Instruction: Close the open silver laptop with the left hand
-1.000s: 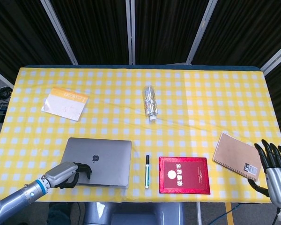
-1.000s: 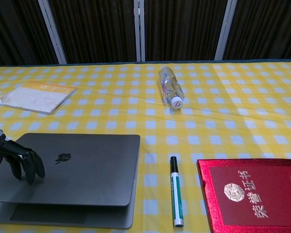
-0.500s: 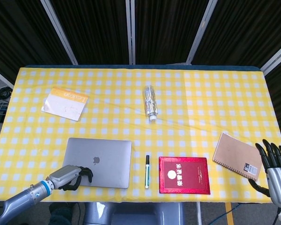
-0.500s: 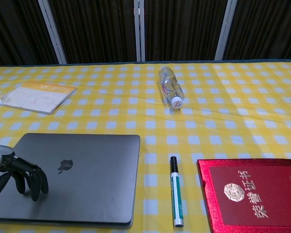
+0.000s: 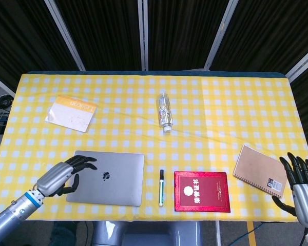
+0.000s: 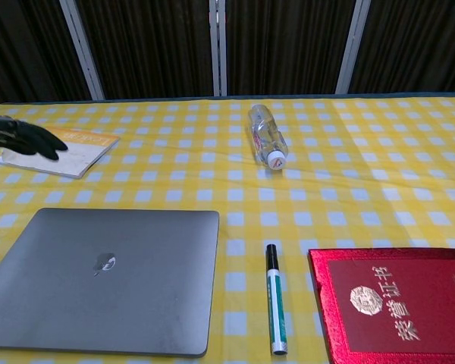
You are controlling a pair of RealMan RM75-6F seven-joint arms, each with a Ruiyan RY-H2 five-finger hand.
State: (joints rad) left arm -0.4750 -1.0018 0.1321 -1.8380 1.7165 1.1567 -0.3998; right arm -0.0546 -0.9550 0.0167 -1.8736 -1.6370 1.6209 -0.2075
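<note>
on the near left part of the worktop (image 5: pixel 205 113), which is covered in a yellow-and-white check cloth, the silver laptop (image 5: pixel 107 171) lies flat with its lid fully down, an apple-shaped logo showing in the middle of the lid. the left hand (image 5: pixel 59 175) sits over the laptop's left edge in the head view, its dark fingers (image 5: pixel 83 160) spread apart and holding nothing; in the chest view the fingers appear raised at the far left, above the lid rather than pressed on it. whether any fingertip touches the lid cannot be told.

just right of the laptop a marker pen (image 5: pixel 161 187) with a black cap and a green-and-white barrel lies lengthwise; its print is too small to read. beside it rests a red booklet (image 5: pixel 202 191) with a gold round emblem and gold chinese characters on its cover. further right a tan spiral notebook (image 5: pixel 259 170) lies tilted, a small dark label at its near corner, unreadable. the right hand (image 5: pixel 303 184) is at the near right edge of the worktop, close to the notebook, palm forward with fingers spread and nothing in them.

toward the middle of the far half a clear plastic bottle (image 5: pixel 165 112) lies on its side, white cap facing the near edge. at the far left lies a white pad with an orange band (image 5: pixel 72 113); the lettering on the band is not legible.
</note>
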